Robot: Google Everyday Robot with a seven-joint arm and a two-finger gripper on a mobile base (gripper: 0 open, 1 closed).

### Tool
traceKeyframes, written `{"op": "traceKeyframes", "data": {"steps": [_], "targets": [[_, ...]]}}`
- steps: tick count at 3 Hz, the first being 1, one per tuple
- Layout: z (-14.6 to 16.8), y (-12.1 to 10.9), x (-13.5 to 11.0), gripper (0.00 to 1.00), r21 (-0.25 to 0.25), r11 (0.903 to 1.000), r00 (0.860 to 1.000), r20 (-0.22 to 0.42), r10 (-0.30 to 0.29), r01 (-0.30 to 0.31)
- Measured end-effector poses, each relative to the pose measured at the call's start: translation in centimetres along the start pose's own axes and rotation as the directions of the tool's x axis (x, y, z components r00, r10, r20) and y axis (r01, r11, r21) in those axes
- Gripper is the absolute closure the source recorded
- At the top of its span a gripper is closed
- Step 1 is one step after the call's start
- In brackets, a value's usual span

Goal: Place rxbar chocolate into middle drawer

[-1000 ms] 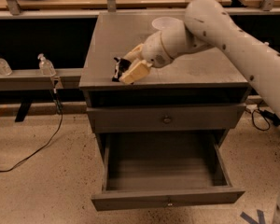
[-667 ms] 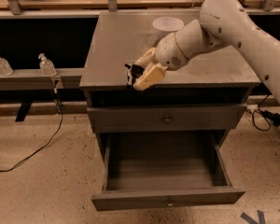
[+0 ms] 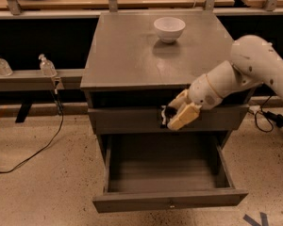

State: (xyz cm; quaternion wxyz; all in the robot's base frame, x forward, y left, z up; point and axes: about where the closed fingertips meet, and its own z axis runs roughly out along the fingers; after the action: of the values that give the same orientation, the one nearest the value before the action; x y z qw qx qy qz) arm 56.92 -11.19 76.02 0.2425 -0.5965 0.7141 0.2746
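My gripper hangs in front of the upper drawer front, above the open middle drawer. It is shut on the rxbar chocolate, a small black wrapper with a white patch that sticks out at the left of the tan fingers. The bar is held in the air, well above the drawer's plain grey interior. The drawer is pulled out fully, and its small knob shows mid-front.
A white bowl stands at the back of the grey cabinet top. Two small clear bottles stand on a rail at the left. Cables lie on the speckled floor at left and right.
My gripper has carried the bar off the cabinet top, forward and down past its front edge, to a spot in front of the upper drawer front above the open drawer.
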Motion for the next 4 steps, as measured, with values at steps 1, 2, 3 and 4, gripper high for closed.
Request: {"op": "traceKeyframes", "data": {"steps": [1,2,3,4], "targets": [[1.3,2.8,4.7,1.00,0.038,0.9919,0.992,0.034,0.120,-0.121],[3.0,3.9,8.2,1.00,0.079,0.9793,0.982,0.040,0.184,-0.186],[3.4,3.7,7.6,1.00,0.069,0.9823,0.984,0.036,0.172,-0.174],[5.0,4.0,8.3,1.00,0.064,0.9897,0.991,0.054,0.125,-0.128]]}}
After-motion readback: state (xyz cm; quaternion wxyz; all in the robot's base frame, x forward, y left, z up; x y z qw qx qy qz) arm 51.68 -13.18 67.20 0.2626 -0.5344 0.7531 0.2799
